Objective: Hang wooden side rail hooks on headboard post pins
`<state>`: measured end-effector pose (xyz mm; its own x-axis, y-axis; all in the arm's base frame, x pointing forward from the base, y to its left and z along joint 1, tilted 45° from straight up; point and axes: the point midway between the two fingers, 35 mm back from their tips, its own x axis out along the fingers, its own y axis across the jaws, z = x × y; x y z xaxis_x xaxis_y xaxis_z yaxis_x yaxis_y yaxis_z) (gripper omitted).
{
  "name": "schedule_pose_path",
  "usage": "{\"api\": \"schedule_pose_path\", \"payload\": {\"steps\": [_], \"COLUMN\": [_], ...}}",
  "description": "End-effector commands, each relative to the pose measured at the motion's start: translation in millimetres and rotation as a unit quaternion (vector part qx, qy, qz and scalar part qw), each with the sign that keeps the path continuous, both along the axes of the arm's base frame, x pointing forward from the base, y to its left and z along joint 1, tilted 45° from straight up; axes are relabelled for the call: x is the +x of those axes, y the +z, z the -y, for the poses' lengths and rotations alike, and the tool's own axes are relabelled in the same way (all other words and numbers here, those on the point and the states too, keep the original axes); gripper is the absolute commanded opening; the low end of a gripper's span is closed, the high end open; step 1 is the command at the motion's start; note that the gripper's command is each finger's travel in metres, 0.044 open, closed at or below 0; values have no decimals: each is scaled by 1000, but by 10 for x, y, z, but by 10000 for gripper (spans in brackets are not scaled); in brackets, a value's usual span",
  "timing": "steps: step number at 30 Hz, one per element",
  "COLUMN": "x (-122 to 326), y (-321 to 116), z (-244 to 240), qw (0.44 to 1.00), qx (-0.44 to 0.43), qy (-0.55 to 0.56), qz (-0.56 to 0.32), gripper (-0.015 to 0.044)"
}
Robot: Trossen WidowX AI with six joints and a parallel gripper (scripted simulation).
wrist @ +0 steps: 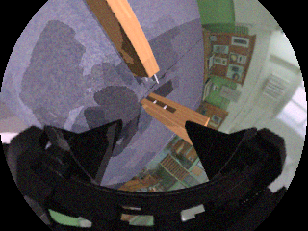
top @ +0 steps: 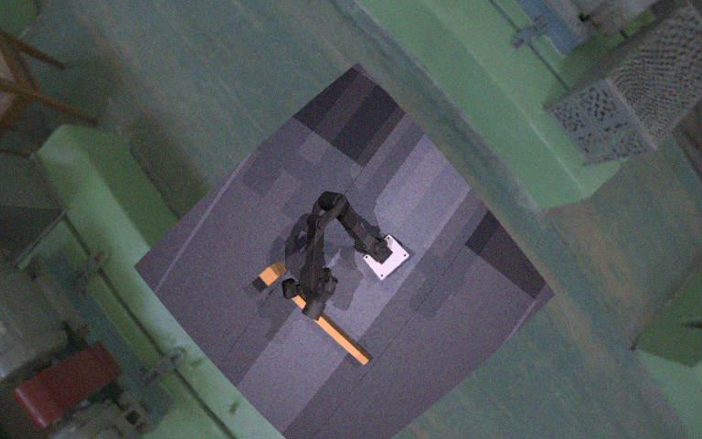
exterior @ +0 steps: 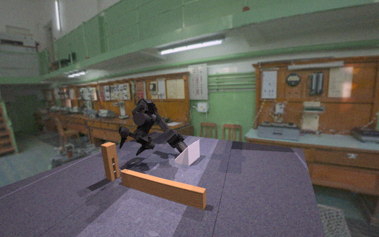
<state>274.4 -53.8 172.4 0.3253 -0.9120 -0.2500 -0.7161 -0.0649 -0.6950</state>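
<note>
The wooden side rail stands on its long narrow edge on the table. Its hook end faces the headboard post across a small gap. A thin steel hook shows at that end, outside the slot; the other hook is not clear. The post is upright, and small pins cross its slot. My gripper is open and empty, above the table behind the post and the rail's hook end. The arm hides part of the rail in the top view.
The arm's white base plate and its white wedge-shaped mount stand behind the rail. The arm arches from there towards the post. The table carries dark and light patches. Workshop benches stand beyond it.
</note>
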Motion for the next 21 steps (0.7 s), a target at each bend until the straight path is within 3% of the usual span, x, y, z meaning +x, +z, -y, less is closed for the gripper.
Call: {"api": "schedule_pose_path", "payload": {"steps": [1,11,21], "x": [55,107,167], "y": [-51,-81,-104], "z": [-18,-33,-66], "qw": [978,874,697], "qx": [44,107,177], "qy": [-51,-95,-107], "qz": [197,465,687], "gripper": [440,440,440]}}
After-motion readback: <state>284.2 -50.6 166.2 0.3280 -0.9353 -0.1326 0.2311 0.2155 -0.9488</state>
